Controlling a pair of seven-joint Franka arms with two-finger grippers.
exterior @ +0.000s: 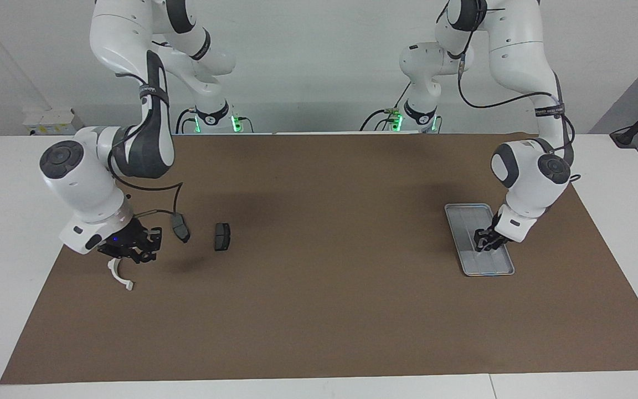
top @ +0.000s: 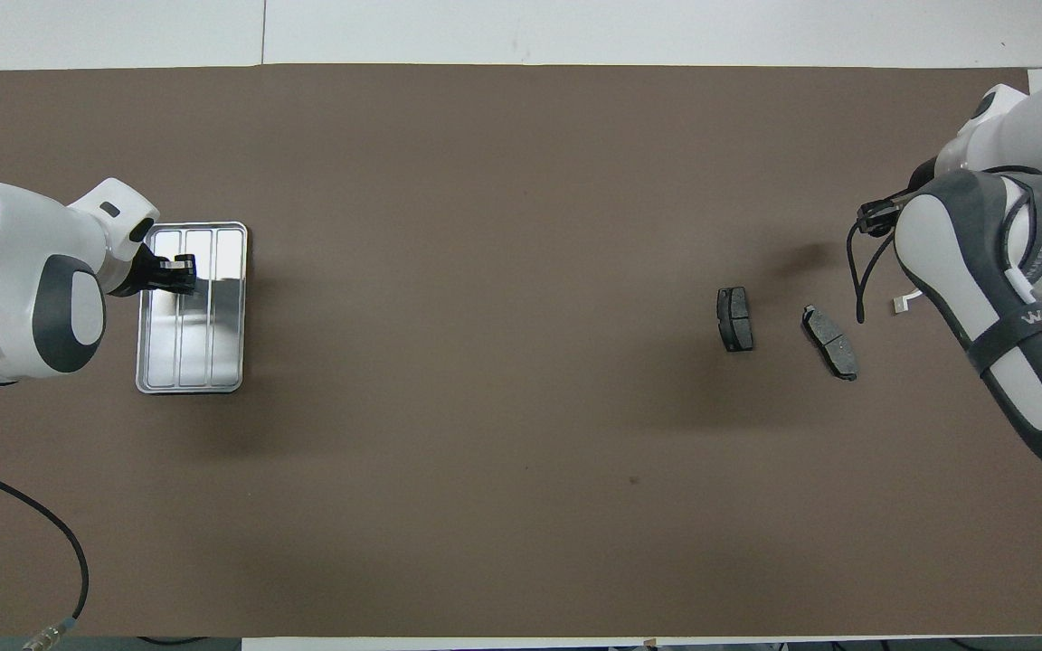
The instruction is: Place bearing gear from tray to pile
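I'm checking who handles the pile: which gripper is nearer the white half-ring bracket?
The right gripper hangs directly over the white half-ring bracket. The left gripper is over the tray, at the left arm's end of the table.

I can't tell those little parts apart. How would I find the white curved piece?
Start at the brown mat and go to the right arm's end of the table, where two small dark pads lie. Beside them, farther from the robots and under the right gripper, is the white curved piece. It alone is white and arched; the pads are flat and dark.
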